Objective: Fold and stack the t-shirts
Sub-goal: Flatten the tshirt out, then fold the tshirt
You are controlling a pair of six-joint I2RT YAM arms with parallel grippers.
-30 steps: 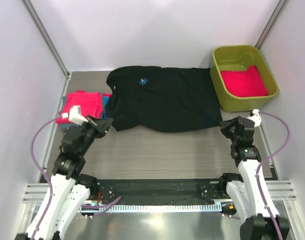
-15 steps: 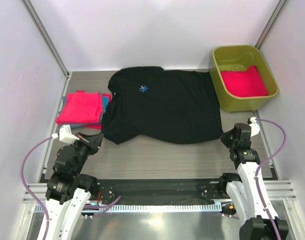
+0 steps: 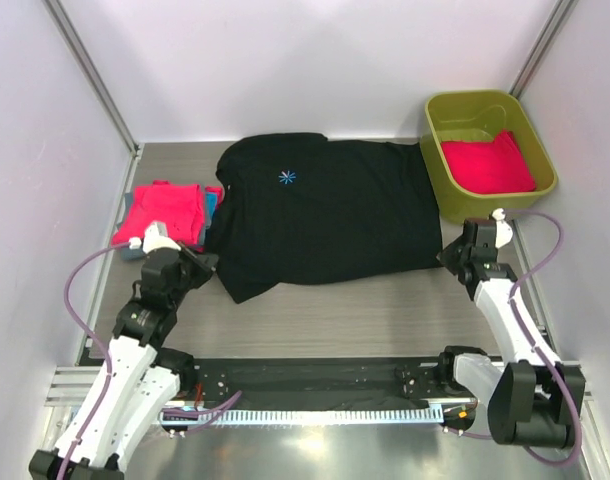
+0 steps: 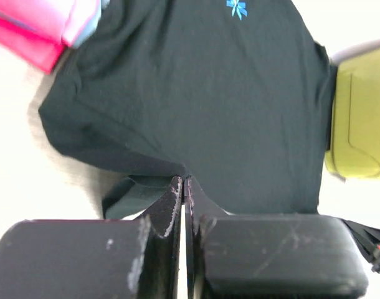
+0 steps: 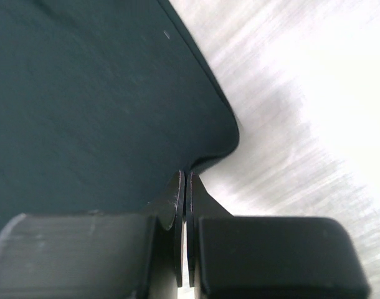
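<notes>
The black t-shirt (image 3: 325,215) with a pale-blue starburst mark (image 3: 287,178) is spread out over the table with its near edge held up, collar to the left. My left gripper (image 3: 211,266) is shut on its near left edge, which the left wrist view shows pinched between the fingertips (image 4: 184,181) with a small fold below. At the shirt's near right corner my right gripper (image 3: 448,256) is shut on the hem (image 5: 185,174). Folded hot-pink t-shirts (image 3: 165,212) are stacked at the left over a blue one (image 3: 214,203). Another pink t-shirt (image 3: 488,165) lies in the tub.
The olive-green tub (image 3: 497,205) stands at the far right, touching the black shirt's right edge. White walls close in the left, right and back. A bare strip of table (image 3: 365,310) runs between the shirt and the arm bases.
Both grippers drew the shirt's near edge towards the bases, then carried it back away. The right arm now reaches further out; the shirt's near left corner hangs lower than before.
</notes>
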